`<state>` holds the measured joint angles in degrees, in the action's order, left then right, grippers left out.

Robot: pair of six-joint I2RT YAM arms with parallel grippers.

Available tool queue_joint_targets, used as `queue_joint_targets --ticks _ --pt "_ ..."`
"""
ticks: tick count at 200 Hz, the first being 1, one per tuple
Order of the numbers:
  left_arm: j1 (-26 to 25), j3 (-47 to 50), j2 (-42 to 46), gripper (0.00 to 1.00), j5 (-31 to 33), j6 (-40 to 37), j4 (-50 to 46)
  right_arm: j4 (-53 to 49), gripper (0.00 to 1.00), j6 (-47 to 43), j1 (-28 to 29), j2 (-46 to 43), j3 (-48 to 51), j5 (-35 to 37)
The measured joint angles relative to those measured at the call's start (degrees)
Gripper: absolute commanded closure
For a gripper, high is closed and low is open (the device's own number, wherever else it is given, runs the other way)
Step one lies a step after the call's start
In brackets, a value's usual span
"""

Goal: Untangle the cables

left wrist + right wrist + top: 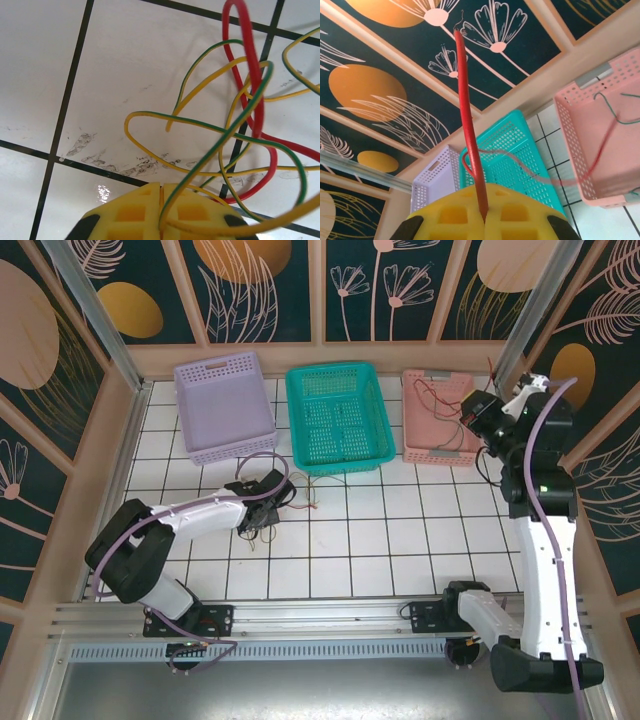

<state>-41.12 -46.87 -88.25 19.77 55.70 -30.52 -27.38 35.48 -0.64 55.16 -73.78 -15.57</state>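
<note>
Left claw (262,508) sits low over the white tiled tabletop (400,530), in front of the lilac basket. In its wrist view the yellow pads of the left claw (161,200) stand nearly together, with one green-and-yellow cable (220,141) running into the seam between them, so we record it as pinching that strand. Directly ahead of this claw lies the tangle of cables (300,495). The pinched strand rises up and to the right through yellow loops, and a red loop (250,75) crosses them further ahead and to the right. The tangle partly rests on the tiles and partly lifts off them. Right claw (467,408) is raised beside the pink basket (425,373). Seen from its wrist, the right claw (484,205) is closed on a red cable (467,115), which stands almost straight up from between the pads, its bare tip at the top. A blurred length of the same colour trails off to the claw's right towards the pink basket (570,145), where loose green cables lie. Ahead of the right claw is the teal basket (520,150), and ahead to its left the lilac basket (435,175). We cannot tell whether the trailing length touches the pink basket's rim.
</note>
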Motion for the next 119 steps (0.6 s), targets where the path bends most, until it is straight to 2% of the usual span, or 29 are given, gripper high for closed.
queue_joint_targets --ticks 11,30,63,119 --pt "0.00 -0.26 1.05 0.48 -0.17 -0.07 -0.61 1.51 1.00 -0.07 0.46 1.31 0.02 -1.09" --pt "0.00 -1.84 3.26 0.40 -0.50 0.00 -1.90 4.92 1.00 -0.63 2.91 3.63 0.57 -2.89" --pt "0.00 -5.99 7.26 0.34 -2.01 0.39 -4.17 10.51 1.00 -1.18 10.69 9.90 0.35 -5.33" --pt "0.00 -9.79 12.63 0.32 -2.78 2.60 -9.22 14.62 1.00 -1.99 20.92 25.88 -3.41 -3.15"
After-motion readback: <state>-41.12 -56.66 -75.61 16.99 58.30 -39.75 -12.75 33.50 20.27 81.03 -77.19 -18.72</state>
